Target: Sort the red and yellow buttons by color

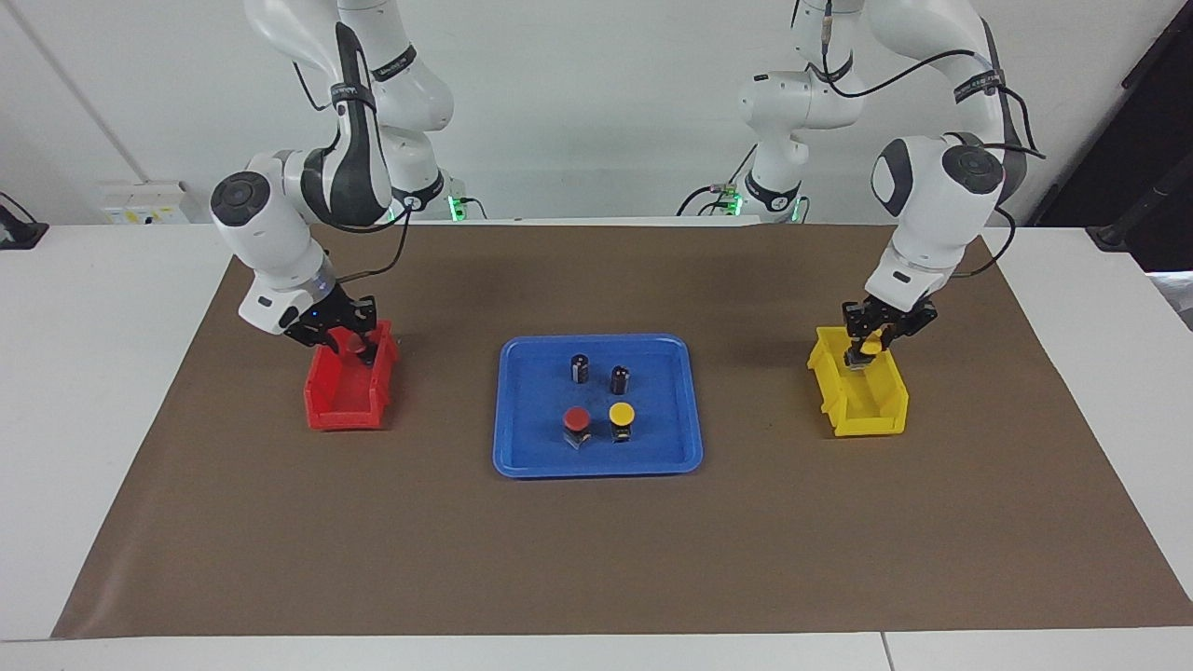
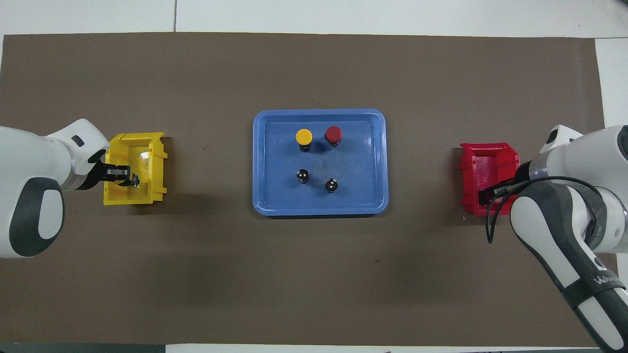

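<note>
A red button (image 1: pixel 576 421) and a yellow button (image 1: pixel 622 414) stand side by side in the blue tray (image 1: pixel 522 447), which also shows in the overhead view (image 2: pixel 265 196). They stand farther from the robots than two dark cylinders (image 1: pixel 580 366). My right gripper (image 1: pixel 358 349) is part open just over the red bin (image 1: pixel 345 405). My left gripper (image 1: pixel 864 351) is shut on a second yellow button (image 1: pixel 872 344) just over the yellow bin (image 1: pixel 871 410). In the overhead view the left gripper (image 2: pixel 128 177) is over the yellow bin (image 2: pixel 147 147), and the right arm hides its gripper at the red bin (image 2: pixel 485 162).
A brown mat (image 1: pixel 596 550) covers the table. The tray lies at its middle, the red bin toward the right arm's end and the yellow bin toward the left arm's end. The second dark cylinder (image 1: pixel 620 378) stands beside the first.
</note>
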You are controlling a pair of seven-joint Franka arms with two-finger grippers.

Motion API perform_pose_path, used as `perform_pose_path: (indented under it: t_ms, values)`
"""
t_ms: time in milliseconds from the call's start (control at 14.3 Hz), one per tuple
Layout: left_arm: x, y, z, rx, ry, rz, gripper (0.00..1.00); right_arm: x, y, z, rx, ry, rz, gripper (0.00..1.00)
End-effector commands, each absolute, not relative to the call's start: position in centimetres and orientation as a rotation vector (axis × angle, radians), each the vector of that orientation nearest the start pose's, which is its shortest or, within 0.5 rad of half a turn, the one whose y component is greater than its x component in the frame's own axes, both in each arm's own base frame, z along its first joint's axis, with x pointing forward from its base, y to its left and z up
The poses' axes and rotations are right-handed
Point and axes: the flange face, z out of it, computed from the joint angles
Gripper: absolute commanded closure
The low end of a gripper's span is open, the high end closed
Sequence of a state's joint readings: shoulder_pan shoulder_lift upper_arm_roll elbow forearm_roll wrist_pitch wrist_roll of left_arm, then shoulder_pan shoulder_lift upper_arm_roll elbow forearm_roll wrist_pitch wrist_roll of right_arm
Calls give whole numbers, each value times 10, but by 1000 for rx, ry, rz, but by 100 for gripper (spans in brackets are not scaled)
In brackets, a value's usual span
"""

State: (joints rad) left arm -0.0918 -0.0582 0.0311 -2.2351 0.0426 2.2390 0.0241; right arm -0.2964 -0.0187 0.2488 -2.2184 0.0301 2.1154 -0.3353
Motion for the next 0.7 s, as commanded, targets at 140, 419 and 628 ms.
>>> perform_pose_path:
  t_ms: [140, 419, 628]
  values:
    - [512, -22, 393, -3096, 185, -129, 98, 541, -18, 407, -3041, -416, 159, 47]
    - [512, -28, 376, -3096, 200, -143, 98, 571, 35, 446, -3046, -337, 156, 47]
    - [507, -28, 363, -3097, 200, -160, 98, 589, 120, 465, -3065, -182, 68, 47]
